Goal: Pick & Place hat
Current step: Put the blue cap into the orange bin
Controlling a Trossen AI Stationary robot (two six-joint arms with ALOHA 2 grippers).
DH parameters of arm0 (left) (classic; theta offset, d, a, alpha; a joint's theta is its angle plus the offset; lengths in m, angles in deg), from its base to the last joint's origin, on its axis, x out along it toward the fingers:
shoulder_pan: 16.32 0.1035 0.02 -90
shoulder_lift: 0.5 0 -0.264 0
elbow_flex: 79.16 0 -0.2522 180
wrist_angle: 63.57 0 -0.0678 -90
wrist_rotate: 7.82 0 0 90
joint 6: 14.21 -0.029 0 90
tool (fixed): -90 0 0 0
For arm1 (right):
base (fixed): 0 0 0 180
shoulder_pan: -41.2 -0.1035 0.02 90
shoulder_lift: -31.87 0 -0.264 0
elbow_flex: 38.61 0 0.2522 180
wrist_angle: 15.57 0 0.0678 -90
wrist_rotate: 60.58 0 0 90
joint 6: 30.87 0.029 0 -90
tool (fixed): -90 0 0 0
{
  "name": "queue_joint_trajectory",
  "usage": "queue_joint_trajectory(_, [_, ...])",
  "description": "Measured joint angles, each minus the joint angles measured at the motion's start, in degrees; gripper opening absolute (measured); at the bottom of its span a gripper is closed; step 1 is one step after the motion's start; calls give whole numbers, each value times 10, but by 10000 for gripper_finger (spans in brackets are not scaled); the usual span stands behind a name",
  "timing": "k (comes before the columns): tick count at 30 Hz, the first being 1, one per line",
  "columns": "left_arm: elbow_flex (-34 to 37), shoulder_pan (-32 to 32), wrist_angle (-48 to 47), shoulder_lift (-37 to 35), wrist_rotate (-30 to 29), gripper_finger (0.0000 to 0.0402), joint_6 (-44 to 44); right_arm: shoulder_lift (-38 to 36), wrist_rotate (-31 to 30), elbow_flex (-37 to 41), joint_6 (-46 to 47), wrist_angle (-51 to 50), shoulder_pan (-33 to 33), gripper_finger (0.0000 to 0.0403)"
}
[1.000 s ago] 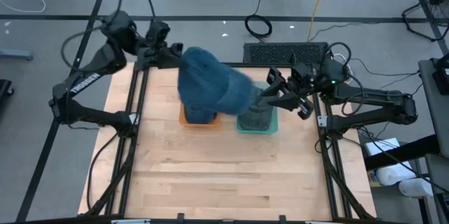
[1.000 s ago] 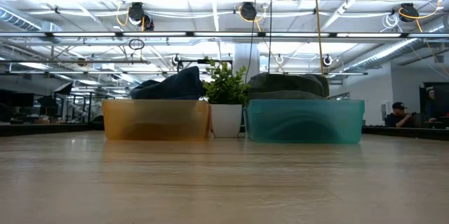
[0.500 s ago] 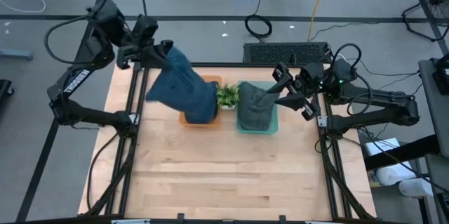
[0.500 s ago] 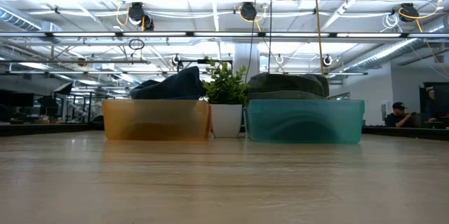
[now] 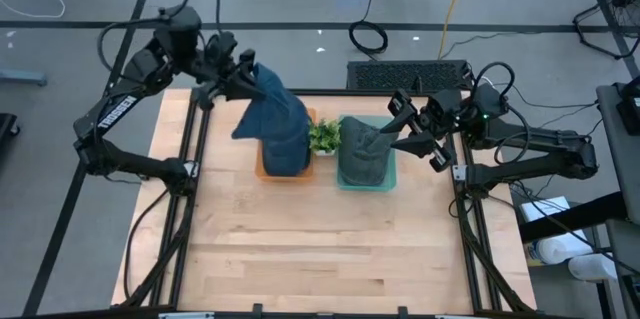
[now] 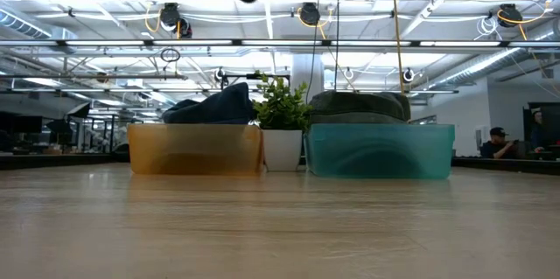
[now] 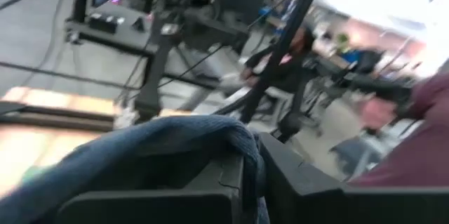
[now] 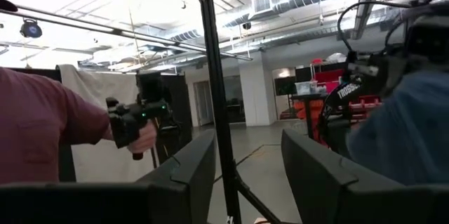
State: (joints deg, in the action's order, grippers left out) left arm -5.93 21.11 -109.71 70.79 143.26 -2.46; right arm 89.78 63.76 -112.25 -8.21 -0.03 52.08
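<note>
Clamped in the left gripper (image 5: 243, 76) above the table's far left edge: blue hat (image 5: 275, 119), cloth, hanging limp down over the orange bin (image 5: 262, 170). Right gripper (image 5: 400, 129) parted, empty, above the teal bin (image 5: 390, 171) of grey hats.

"TROSSEN" reads along the left arm (image 5: 118, 111).

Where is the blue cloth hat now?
In the high view, the blue cloth hat hangs from the left gripper, over the orange bin at the table's far left.
</note>
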Motion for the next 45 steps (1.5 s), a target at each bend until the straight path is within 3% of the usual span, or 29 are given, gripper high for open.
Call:
queue_joint_trajectory(6, [0,-22,-157,0,-86,23,-187,0,0,0,-12,0,0,147])
queue_joint_trajectory(11, [0,-54,-261,0,-234,23,-306,0,-13,0,-45,0,0,148])
queue_joint_trajectory(22, [0,-164,-348,0,-496,23,-509,0,-33,0,-87,0,0,150])
queue_joint_trajectory(28, [0,-223,-363,20,-539,23,-542,0,-35,0,-81,-5,0,149])
queue_joint_trajectory(34, [0,-248,-385,58,-645,23,-555,0,-60,0,-66,-5,0,150])
queue_joint_trajectory(45, [0,-255,-402,94,-641,23,-504,0,-58,0,-66,-5,-1,149])
